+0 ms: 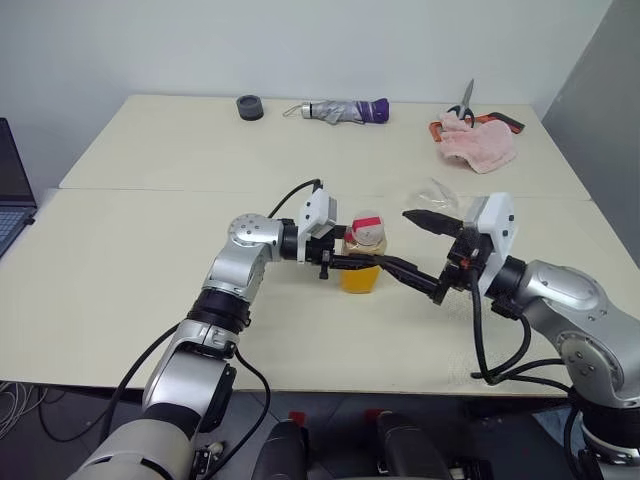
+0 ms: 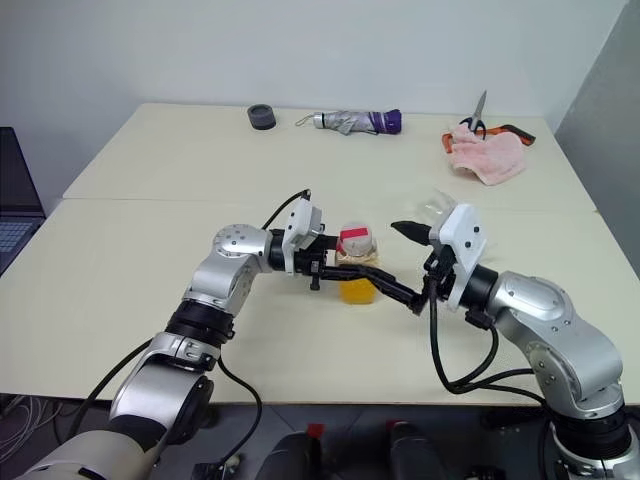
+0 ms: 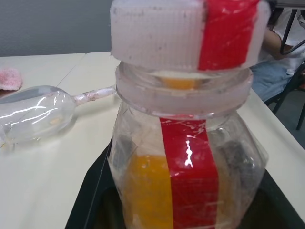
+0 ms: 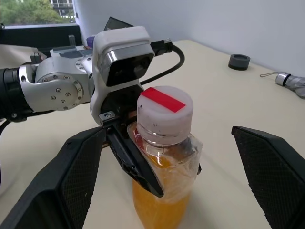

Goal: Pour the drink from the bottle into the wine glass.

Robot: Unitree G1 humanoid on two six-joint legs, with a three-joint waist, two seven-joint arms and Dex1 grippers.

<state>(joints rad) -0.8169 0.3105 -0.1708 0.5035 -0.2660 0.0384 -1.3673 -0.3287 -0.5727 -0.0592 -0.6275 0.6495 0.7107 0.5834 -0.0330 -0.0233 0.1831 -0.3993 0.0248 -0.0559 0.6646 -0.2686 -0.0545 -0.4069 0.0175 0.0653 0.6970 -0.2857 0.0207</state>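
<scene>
left tool (image 4: 136, 164) clamped tight on the bottle (image 1: 362, 262), fingers pinching its body just under the neck; bottle upright, held around the middle of the surface (image 1: 150, 290), closer to the near edge than the far one; cannot tell whether its base touches the surface or hangs just above it; white-and-red cap (image 4: 164, 113) on; red label strip (image 3: 193, 176) runs down the side; the drink (image 4: 159, 205) fills the lower half, orange-yellow

right tool (image 1: 425, 258) spread fully wide, holding nothing; its two black fingers (image 4: 76, 176) stand either side of the bottle with clear gaps, no contact visible; tool level, pointing across at the bottle from the right side

wine glass (image 3: 40, 112) lying on its side on the surface, just beyond the right tool toward the far right; bowl and stem visible in the left wrist view, looks empty

along the far edge: dark round object (image 1: 250, 107), folded umbrella (image 1: 345, 111), pink cloth (image 1: 478, 146) with scissors (image 1: 464, 103) near the far right corner; laptop (image 1: 12, 185) off the left edge
</scene>
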